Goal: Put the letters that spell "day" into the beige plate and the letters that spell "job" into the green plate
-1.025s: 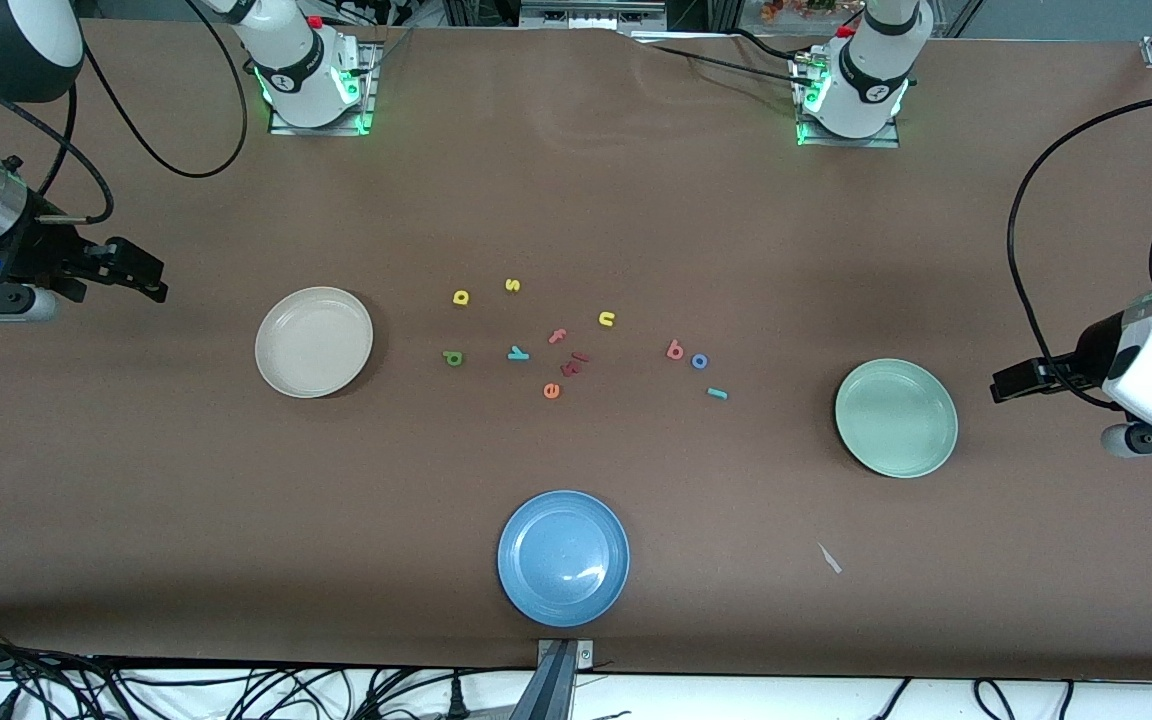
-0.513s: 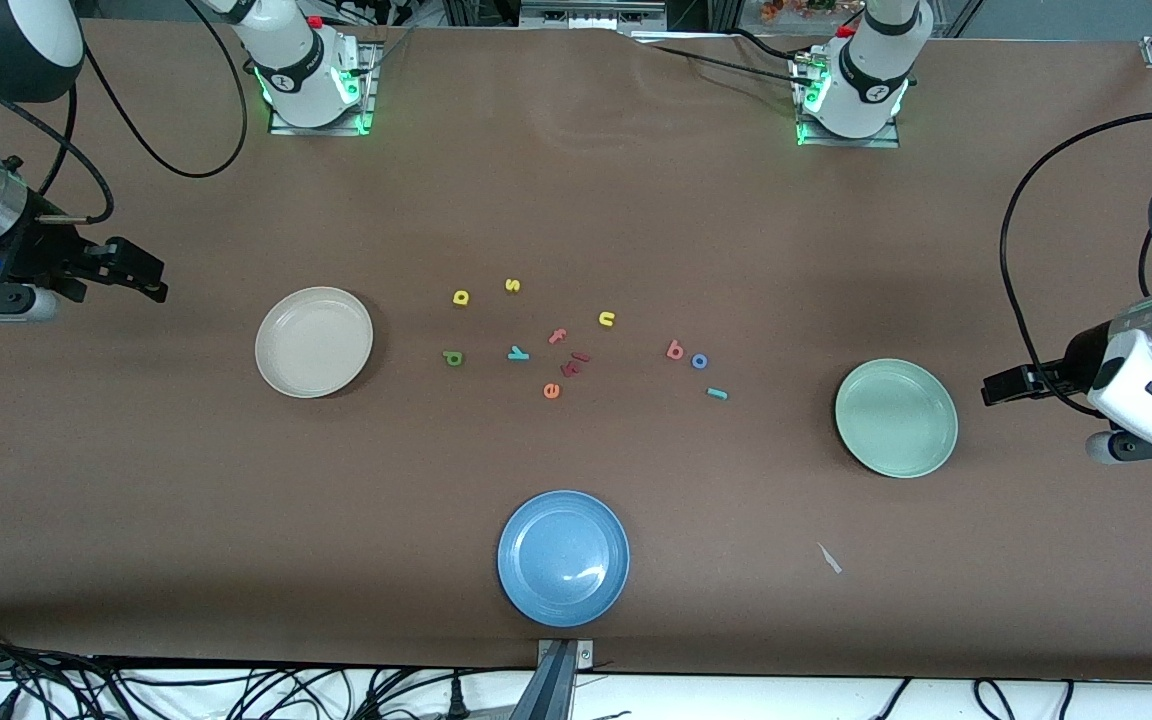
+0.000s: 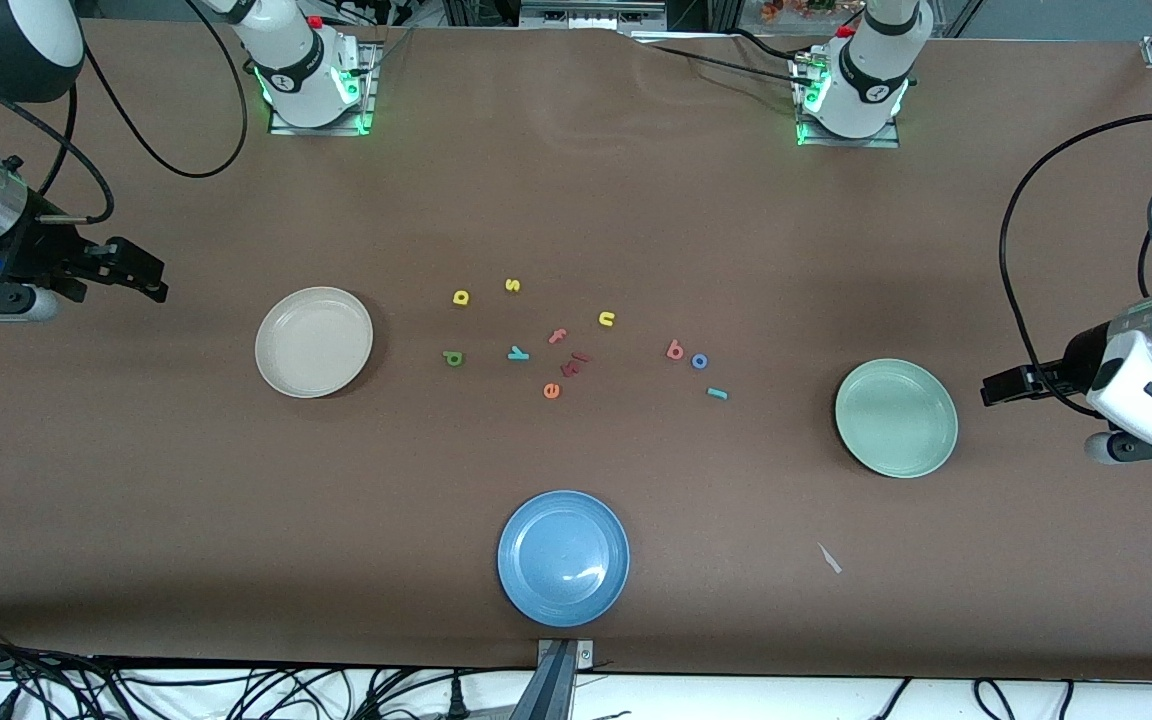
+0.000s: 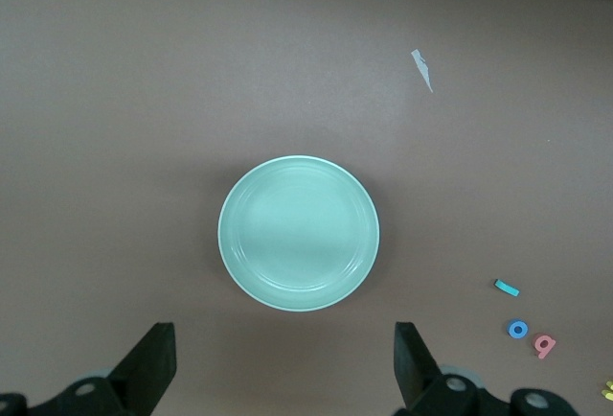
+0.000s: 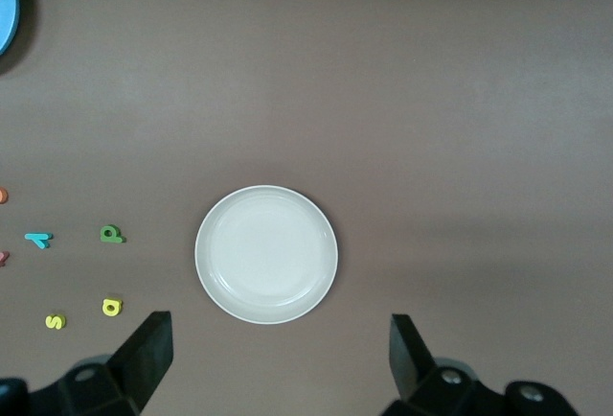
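On the brown table (image 3: 576, 200) the only writing is the foam letters themselves, scattered mid-table between the plates. The beige plate (image 3: 314, 342) lies toward the right arm's end; at its three o'clock in the front view sit the dark green d (image 3: 453, 357) and the teal y (image 3: 518, 352), with the yellow a (image 3: 461, 297) at about two o'clock and a yellow s (image 3: 512, 285) just beside that. Near the middle lie a pink f (image 3: 557, 336), a yellow n (image 3: 606, 319), an orange e (image 3: 551, 390) and a dark red piece (image 3: 574, 363) I cannot read. From the green plate (image 3: 896, 418), toward the left arm's end, the red-pink b (image 3: 675, 349), blue o (image 3: 699, 361) and teal j (image 3: 717, 393) trail off at nine to ten o'clock, close together. Both plates hold nothing.

The right gripper (image 3: 151, 280) hangs over bare table at the beige plate's ten o'clock, fingers (image 5: 144, 354) spread wide, gripping nothing. The left gripper (image 3: 1001, 385) hangs at the green plate's three o'clock, fingers (image 4: 148, 363) likewise wide apart and empty.

A blue plate (image 3: 563, 557) sits close to the table's front edge, a white scrap (image 3: 829, 558) at its three o'clock. Wide bare cloth surrounds each plate.
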### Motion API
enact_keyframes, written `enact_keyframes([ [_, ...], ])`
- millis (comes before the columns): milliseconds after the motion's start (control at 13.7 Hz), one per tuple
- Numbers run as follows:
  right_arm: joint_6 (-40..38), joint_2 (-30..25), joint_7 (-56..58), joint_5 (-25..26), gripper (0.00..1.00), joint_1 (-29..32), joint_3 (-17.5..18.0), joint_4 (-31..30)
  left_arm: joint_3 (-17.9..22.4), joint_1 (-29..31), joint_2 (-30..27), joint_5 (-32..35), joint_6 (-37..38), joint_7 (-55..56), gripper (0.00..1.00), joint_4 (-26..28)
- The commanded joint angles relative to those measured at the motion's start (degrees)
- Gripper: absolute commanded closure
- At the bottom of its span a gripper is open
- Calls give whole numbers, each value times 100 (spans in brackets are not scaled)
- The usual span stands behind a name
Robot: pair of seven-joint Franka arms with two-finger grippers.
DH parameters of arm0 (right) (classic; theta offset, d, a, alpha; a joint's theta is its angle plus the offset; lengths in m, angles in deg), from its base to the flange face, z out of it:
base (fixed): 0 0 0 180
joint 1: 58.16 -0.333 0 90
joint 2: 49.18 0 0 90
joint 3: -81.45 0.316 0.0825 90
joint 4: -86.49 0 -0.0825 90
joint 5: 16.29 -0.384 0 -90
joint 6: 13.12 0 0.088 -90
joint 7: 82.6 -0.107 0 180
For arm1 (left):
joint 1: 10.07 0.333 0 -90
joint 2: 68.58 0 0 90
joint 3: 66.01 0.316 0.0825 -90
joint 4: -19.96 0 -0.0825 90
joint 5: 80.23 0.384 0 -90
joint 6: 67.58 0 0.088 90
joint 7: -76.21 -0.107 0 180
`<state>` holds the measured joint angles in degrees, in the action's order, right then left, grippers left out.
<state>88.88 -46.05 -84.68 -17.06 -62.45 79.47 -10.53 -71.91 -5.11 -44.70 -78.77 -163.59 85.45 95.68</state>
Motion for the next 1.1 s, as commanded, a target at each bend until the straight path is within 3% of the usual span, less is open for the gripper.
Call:
enact_keyframes([
  [0,-76,-50,5,60,0,-2,22,26,-7,5,46,20,4,-98,0,-39],
  [1025,-84,-41,5,77,0,-37,22,26,-25,-47,90,-15,4,-72,0,-48],
])
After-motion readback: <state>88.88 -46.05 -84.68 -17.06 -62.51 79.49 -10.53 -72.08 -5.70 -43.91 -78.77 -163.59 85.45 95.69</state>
